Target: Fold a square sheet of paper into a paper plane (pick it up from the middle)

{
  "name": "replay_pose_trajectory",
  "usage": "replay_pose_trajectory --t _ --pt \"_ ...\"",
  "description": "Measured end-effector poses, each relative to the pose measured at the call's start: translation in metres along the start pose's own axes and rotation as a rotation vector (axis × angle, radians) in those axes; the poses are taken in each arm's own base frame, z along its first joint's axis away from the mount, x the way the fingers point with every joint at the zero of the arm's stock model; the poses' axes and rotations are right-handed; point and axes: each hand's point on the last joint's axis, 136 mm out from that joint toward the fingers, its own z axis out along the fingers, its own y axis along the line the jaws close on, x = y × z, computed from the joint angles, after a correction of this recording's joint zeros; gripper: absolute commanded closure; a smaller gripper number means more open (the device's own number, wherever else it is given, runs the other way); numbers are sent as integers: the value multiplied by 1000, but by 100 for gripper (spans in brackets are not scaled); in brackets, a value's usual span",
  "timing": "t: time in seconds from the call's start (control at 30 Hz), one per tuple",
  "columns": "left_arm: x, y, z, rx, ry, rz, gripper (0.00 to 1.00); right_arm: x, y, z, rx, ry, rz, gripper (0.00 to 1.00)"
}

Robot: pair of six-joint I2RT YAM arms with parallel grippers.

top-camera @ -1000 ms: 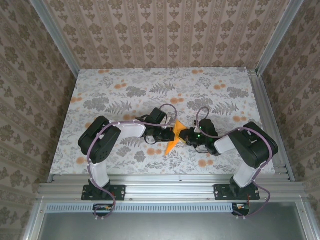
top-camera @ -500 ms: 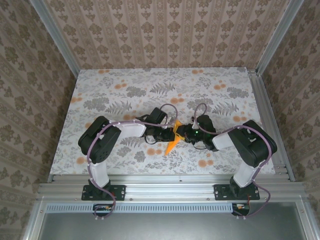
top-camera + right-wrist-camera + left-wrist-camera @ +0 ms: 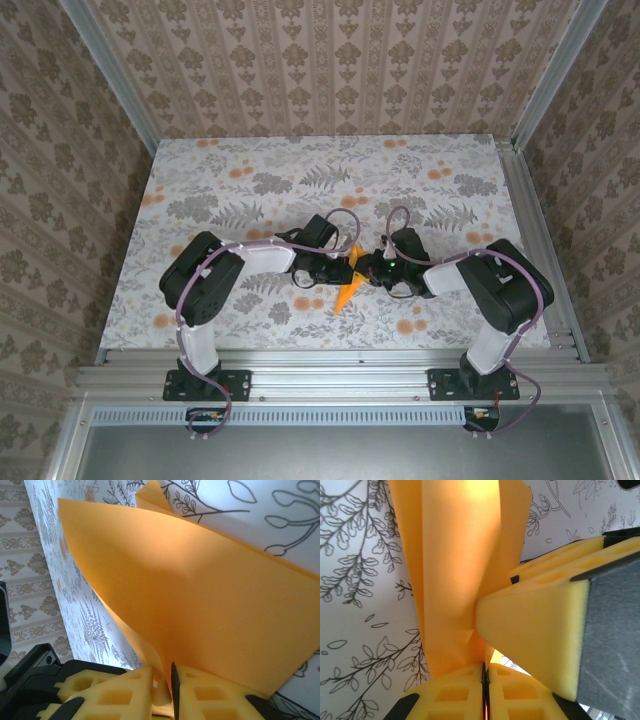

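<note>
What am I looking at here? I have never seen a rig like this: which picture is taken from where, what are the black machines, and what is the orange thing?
These are two black robot arms, the left arm and the right arm, bolted at the near edge of a table with a flower-patterned top. The wide picture comes from a fixed camera above and behind them. The two close-ups come from a camera on each wrist, looking out along that arm's yellow foam fingers. The arms meet in the middle at a folded sheet of orange paper. The left gripper is shut on it, and the right gripper is still slightly open, closing on the same paper between its fingers.
</note>
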Motion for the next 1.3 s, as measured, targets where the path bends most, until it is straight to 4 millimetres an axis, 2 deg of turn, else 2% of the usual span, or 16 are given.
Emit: replay_pose_trajectory --t 0.27,0.47,0.57,0.73,0.87,1.07,1.3 --pt "-1 -2 -1 0 4 12 83 3 -6 0 24 11 -4 100" --pt "2 0 -2 -12 13 15 75 5 -9 0 37 19 0 100" --pt "3 -1 -9 -32 11 22 66 5 -10 0 39 20 -9 100" --pt "9 -9 -21 -79 -8 59 61 4 -11 -1 39 17 -10 100" --pt "25 -10 -23 -146 -3 91 60 3 -11 -1 39 15 -9 100" --pt "52 3 -14 -250 37 117 60 2 -12 -2 40 11 -6 100" --pt "55 6 -13 -303 27 134 63 0 -11 -4 38 7 -8 100"
